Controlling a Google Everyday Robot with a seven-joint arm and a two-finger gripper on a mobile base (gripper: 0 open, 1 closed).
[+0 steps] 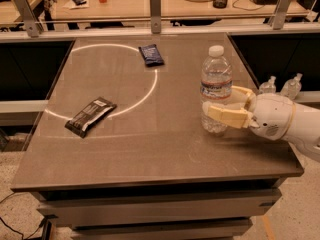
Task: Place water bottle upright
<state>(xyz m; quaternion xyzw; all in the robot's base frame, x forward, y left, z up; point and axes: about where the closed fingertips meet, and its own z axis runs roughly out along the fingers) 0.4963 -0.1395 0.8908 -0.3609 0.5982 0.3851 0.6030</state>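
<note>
The water bottle (216, 86), clear ribbed plastic with a white cap and a red and blue banded label, stands upright near the right edge of the grey table (150, 144). My gripper (219, 103) reaches in from the right. Its tan fingers (227, 116) sit on either side of the bottle's lower half, shut on it. The bottle's base is at the table top.
A dark snack bar (90, 116) lies at the left of the table and a blue packet (151, 55) at the back centre, beside a white circle marking. Two small pump-top bottles (282, 86) stand off the table's right side. A railing and a desk lie behind.
</note>
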